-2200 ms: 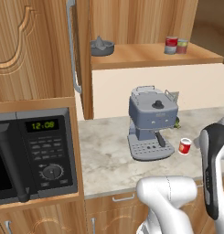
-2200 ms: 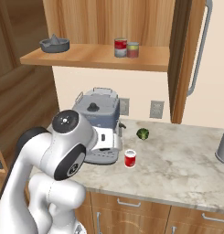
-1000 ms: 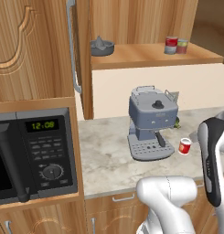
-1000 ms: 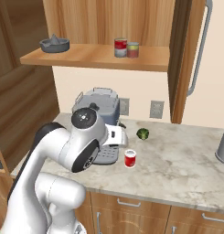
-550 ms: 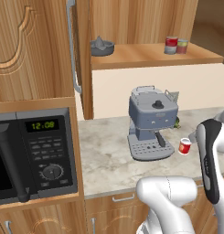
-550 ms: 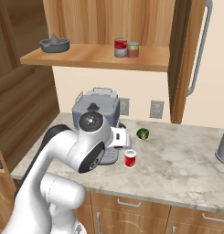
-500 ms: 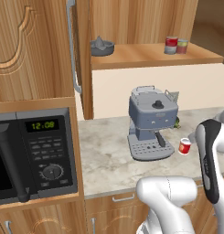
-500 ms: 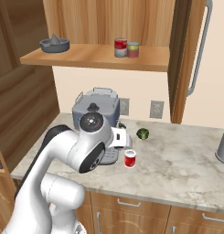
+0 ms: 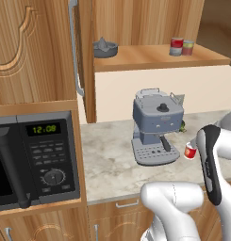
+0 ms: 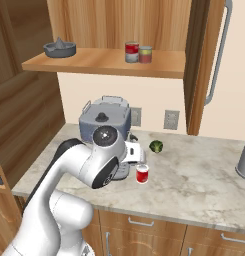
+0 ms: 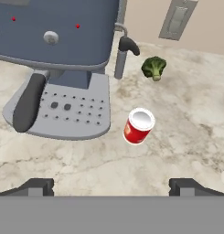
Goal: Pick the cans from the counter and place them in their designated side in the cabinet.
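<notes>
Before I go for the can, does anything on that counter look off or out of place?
One oddity: a loose broccoli floret lies bare on the counter behind the upright red can, beside the coffee machine. Nothing spilled or tipped.

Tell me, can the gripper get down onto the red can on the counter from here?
Probably yes. The gripper is open, the red can stands upright ahead of it, apart from the coffee machine and broccoli.

can point(image 11: 138, 126) on counter point(image 11: 186, 132), beside coffee machine point(image 11: 58, 68), broccoli point(image 11: 154, 67) behind
</notes>
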